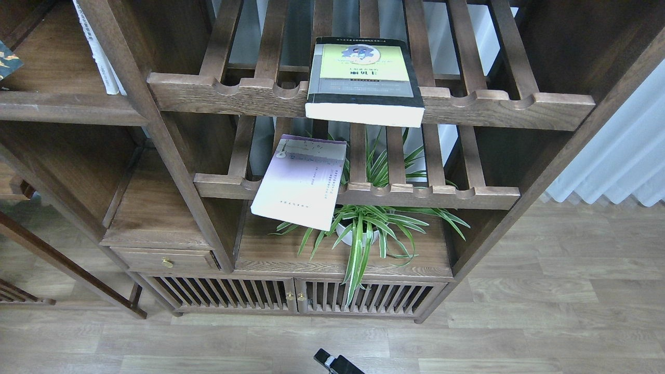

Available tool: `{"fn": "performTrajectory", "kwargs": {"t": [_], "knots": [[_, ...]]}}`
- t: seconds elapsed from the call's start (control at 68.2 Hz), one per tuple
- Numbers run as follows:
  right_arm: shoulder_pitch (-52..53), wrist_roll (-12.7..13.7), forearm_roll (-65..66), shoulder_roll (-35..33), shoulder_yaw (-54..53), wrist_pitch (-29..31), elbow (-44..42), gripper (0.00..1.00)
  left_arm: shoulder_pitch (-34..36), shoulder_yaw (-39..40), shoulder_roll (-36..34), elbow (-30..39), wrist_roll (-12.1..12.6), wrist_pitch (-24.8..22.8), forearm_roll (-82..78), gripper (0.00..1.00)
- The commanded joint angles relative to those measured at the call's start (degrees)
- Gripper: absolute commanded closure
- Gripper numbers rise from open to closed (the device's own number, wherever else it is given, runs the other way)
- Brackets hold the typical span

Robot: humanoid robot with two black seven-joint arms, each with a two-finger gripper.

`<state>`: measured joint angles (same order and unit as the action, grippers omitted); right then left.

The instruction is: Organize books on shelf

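1. Of the jaws, little could be told. A small black end-piece at the bottom edge of the head view was taken to be the right gripper (335, 362), but it was seen too small and cut off for its jaws to be judged open or closed. The left gripper was not seen at all.
2. Nothing was seen to be gripped. The end-piece hung over the pale wood-plank floor (519, 322), well apart from every book.
3. The thin lavender-white paperback (301, 182) was found lying askew on the lower slatted rack (441, 196). Its near end jutted past the scalloped rail and hung above the striped green pot plant (374, 228).
   - It was judged light and floppy, likely to sag if pinched by one corner.
   - The overhanging near edge was judged the best hold, taken close to the middle.
4. The thick paperback with yellow-green cover and black border (363, 78) lay flat on the upper slatted rack (519, 104), its white page edge slightly proud of the rail.
   - It was judged heavier and stiff, with a glossy cover that might slip.
   - A deep grip across the projecting page edge was judged necessary.
5. Only a dark, colourful book corner (8, 59) was seen at the left edge, above the flat dark-brown plank shelf (62, 106). Whether it rested there could not be told.
6. White upright books (101, 52) stood on that shelf, leaning against the post.
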<state>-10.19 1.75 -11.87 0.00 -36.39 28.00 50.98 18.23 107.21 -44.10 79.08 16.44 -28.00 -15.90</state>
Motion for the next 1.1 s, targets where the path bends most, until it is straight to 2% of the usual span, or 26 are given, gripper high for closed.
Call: {"fn": "performTrajectory", "kwargs": {"t": [0.0,0.176,0.337,0.689,0.836,0.953,1.085], "knots": [[0.09,0.01,0.0,0.0,0.0,0.0,-0.18,0.0,5.85,-3.32,0.33,-1.12,0.08,0.0,-4.4,0.94],[0.09,0.01,0.0,0.0,0.0,0.0,-0.18,0.0,12.62,-4.9,0.51,-4.37,0.35,0.0,-10.73,0.94],[0.0,0.01,0.0,0.0,0.0,0.0,-0.18,0.0,21.67,-6.66,5.42,-10.08,0.61,0.0,-20.21,0.94],[-0.27,0.01,-0.09,0.0,0.0,0.0,-0.18,0.0,29.75,-11.05,12.55,-16.32,0.52,0.0,-21.54,0.94],[-0.27,-0.08,-0.09,0.0,0.0,0.0,-0.18,0.0,33.54,-12.9,12.55,-20.02,0.79,0.0,-21.54,0.94],[-0.18,-0.08,-0.09,0.0,0.0,0.0,-0.18,0.0,37.31,-15.27,12.37,-24.5,2.19,0.0,-21.45,0.94],[0.17,-0.08,-0.18,0.0,0.0,0.0,-0.18,0.0,41.53,-19.05,12.64,-29.33,2.28,0.0,-21.54,0.94]]}}
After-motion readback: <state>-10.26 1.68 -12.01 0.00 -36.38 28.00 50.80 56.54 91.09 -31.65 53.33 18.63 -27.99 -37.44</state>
